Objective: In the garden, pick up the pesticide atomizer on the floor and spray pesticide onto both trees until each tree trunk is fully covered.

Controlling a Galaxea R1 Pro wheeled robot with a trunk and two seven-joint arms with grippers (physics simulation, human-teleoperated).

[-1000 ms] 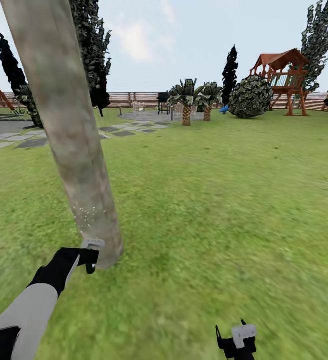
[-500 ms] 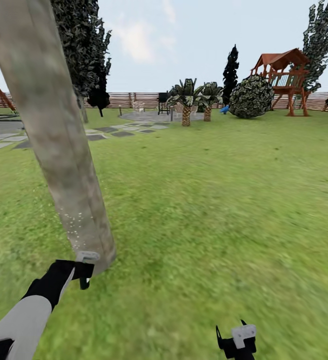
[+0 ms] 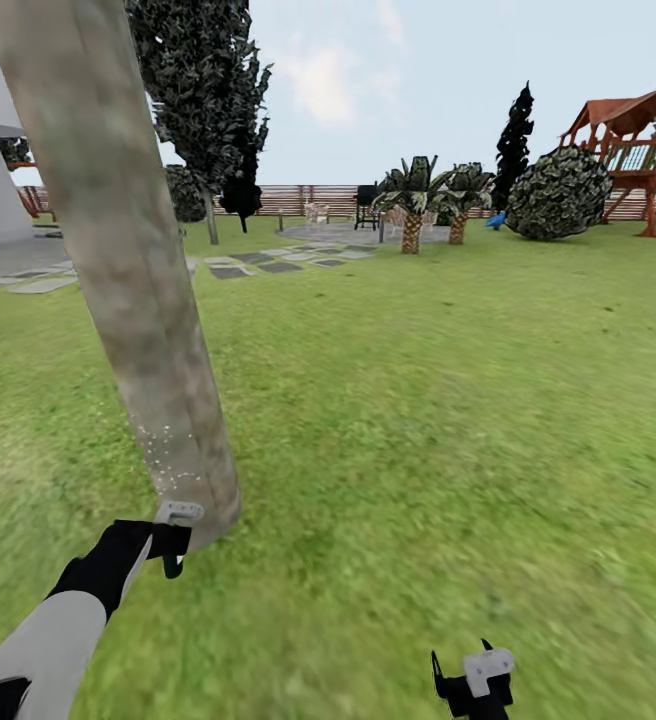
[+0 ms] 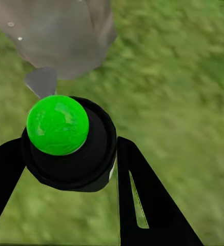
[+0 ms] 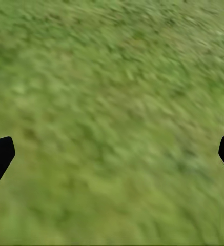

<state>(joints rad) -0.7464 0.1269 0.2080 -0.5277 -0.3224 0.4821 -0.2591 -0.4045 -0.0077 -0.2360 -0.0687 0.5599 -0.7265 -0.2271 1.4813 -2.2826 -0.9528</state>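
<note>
Green lawn (image 3: 448, 420) all round. Left gripper (image 4: 65, 154) clamped round atomizer (image 4: 65, 138), nozzle just short of tree trunk (image 3: 138, 290) base; whitish pesticide specks (image 3: 168, 450) on bark above. Right gripper (image 5: 112, 154) spread wide, over grass.
</note>
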